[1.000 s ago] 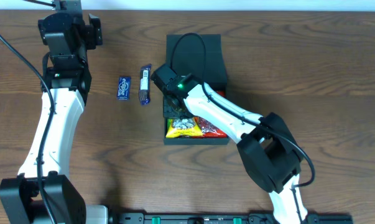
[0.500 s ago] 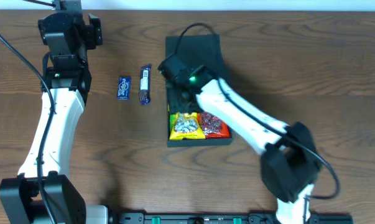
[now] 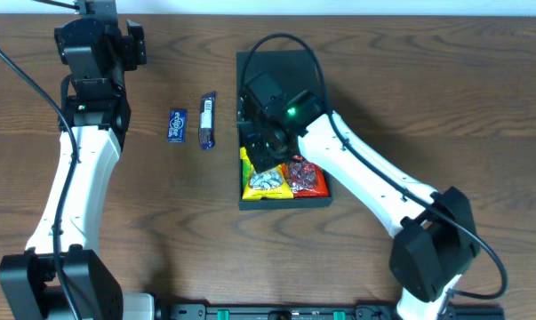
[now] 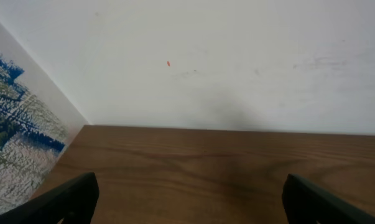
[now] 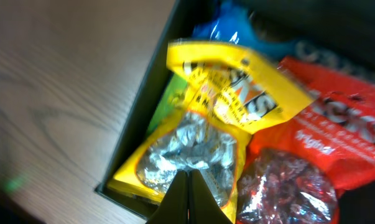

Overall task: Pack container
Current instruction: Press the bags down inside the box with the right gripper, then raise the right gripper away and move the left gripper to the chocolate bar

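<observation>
The dark teal container [image 3: 285, 204] lies open at the table's centre, its flap lid [image 3: 281, 67] folded back. Inside are a yellow packet [image 3: 266, 182] and a red packet [image 3: 308, 180]. In the right wrist view the yellow packet [image 5: 224, 93] overlaps the red one [image 5: 311, 143], with a blue packet [image 5: 237, 25] behind and a green one [image 5: 168, 99] underneath. My right gripper [image 3: 266, 153] is shut and empty, its tips [image 5: 188, 177] just over the yellow packet. My left gripper [image 4: 190, 186] is open and empty, raised at the far left [image 3: 103, 22].
A small blue packet [image 3: 177, 125] and a dark bar [image 3: 208, 120] lie on the wooden table left of the container. The left wrist view faces a white wall [image 4: 224, 62] at the table's far edge.
My right gripper has moved from the container's left rim rightward and toward the front, over the yellow packet. The container shifted slightly to the right. The left arm has not moved.
</observation>
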